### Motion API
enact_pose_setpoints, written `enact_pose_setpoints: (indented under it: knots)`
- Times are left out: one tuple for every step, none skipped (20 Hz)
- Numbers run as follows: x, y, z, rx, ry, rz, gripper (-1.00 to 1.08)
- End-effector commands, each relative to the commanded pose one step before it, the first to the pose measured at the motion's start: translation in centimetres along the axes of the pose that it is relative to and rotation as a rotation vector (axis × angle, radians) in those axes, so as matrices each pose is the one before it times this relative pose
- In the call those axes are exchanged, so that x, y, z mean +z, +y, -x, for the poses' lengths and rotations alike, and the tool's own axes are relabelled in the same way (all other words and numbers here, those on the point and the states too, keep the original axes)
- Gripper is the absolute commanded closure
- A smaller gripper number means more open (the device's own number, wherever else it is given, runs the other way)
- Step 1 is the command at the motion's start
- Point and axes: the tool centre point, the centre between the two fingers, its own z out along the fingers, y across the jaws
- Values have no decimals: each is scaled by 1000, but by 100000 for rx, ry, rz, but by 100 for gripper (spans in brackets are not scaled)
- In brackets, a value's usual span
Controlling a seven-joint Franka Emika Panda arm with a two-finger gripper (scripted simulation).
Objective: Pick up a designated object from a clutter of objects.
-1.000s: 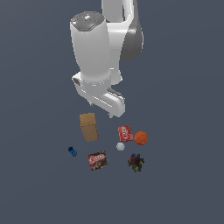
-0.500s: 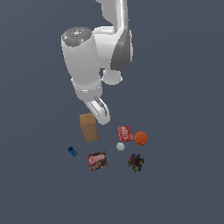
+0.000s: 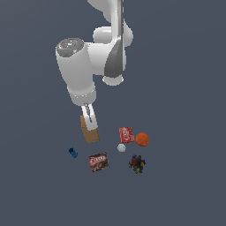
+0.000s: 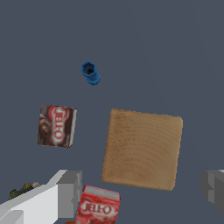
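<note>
Grey floor; unmarked tan box; "JELL-O" red packet.

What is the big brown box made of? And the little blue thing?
The tan box looks like solid wood: a flat tan face with faint curved grain. The blue toy looks like smooth plastic, evenly coloured; a render leaves both open.

"JELL-O" is printed on the red packet and on the dark red-brown box. The tan box bears no text.
</note>
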Motion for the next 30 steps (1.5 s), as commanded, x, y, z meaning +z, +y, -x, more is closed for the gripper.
enact_pose_setpoints:
  knots:
    - [404, 292, -411, 4908, 185, 100, -92]
    - [130, 91, -135, 1524, 55, 42, -92]
    - [116, 80, -122, 1362, 51, 37, -92]
    - [103, 70, -108, 1203, 45, 32, -92]
    - [89, 60, -94, 1042, 40, 28, -92]
    - [75, 50, -81, 883, 34, 24, -92]
    - [61, 40, -65, 720, 28, 19, -92]
    - [48, 31, -51, 560, 22, 15, -92]
    - [34, 23, -38, 402, 16, 11, -92]
    - [20, 13, -21, 239, 10, 6, -92]
    - [7, 2, -2, 69, 3, 2, -92]
    - [-30, -11, 26, -467, -27, 16, -92]
    - [32, 0, 2, 0, 0, 0, -92]
    - [95, 1, 5, 0, 0, 0, -92]
    - [158, 2, 8, 0, 0, 0, -92]
    - [220, 18, -20, 67, 15, 3, -92]
    - [285, 5, 14, 0, 0, 0, -92]
    - [347, 21, -14, 67, 16, 4, -92]
    - [413, 8, 21, 0, 0, 0, -92]
    - [475, 30, -19, 94, 24, 6, -92]
    - [538, 24, -4, 67, 17, 4, -92]
    - [517, 21, -6, 67, 15, 4, -92]
    - [459, 1, 21, 0, 0, 0, -92]
    - [397, 9, -16, 69, 9, 0, -92]
    - [339, -14, 13, 0, 0, 0, -92]
    - [276, -4, -27, 68, -11, -9, -92]
    - [216, -26, 5, 0, 0, 0, -92]
    - [151, -26, 2, 0, 0, 0, -92]
    - [86, -19, 0, 0, 0, 0, -92]
    - [28, -7, 0, 0, 0, 0, -92]
